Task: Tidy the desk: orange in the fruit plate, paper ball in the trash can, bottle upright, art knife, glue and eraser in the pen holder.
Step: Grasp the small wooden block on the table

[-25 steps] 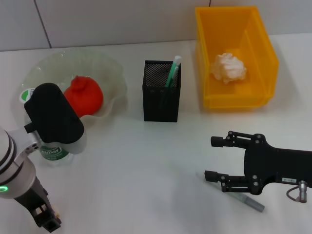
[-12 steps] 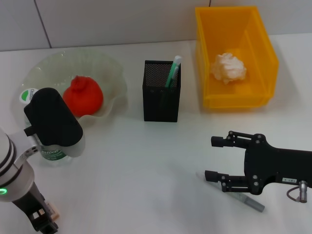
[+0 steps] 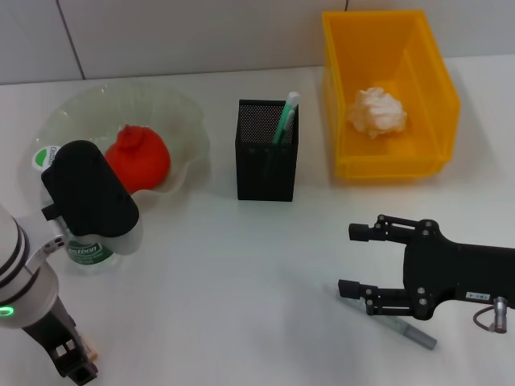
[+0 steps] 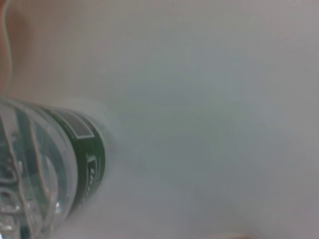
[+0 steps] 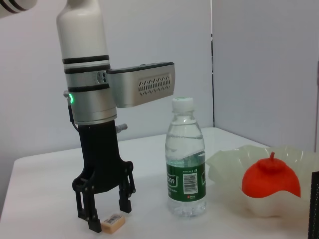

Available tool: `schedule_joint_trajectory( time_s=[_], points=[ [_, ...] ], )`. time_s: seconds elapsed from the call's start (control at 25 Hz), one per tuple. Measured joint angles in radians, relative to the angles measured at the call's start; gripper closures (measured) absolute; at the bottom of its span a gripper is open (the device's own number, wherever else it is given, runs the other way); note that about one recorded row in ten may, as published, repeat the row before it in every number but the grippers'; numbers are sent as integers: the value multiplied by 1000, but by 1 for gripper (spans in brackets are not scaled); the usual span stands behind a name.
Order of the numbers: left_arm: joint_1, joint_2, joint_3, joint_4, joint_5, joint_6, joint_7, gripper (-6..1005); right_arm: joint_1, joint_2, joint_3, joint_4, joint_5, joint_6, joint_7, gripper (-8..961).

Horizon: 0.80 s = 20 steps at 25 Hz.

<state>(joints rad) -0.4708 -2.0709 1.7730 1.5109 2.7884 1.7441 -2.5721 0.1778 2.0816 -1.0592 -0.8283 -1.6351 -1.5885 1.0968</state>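
With the bottle (image 5: 185, 159) already upright, the left tool (image 5: 102, 211) straddles the eraser (image 5: 112, 222), open, for pickup; the right tool (image 3: 366, 261) waits open.

There are one orange (image 3: 138, 158), one fruit plate (image 3: 181, 121), one paper ball (image 3: 376, 112), one trash can (image 3: 390, 165), one upright bottle (image 5: 185, 160), one eraser (image 5: 112, 222), one pen holder (image 3: 266, 165), one grey art knife (image 3: 406, 330) and two grippers, left (image 5: 105, 214) and right (image 3: 356, 260).
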Motion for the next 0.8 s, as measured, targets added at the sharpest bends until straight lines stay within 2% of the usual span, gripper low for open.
schedule_joint_trajectory(
  time_s=[0.28,0.48,0.8],
  points=[
    [-4,0,-2,6,2,2,3,291,0,0,3,0,0,-1,0,186],
    [-11,0,1,-4,2,6,3,452,0,0,4,0,0,-1,0,186],
    [-12,-1,-1,-6,1,10,4,488,2,1,4,0,0,0,0,186]
  ],
)
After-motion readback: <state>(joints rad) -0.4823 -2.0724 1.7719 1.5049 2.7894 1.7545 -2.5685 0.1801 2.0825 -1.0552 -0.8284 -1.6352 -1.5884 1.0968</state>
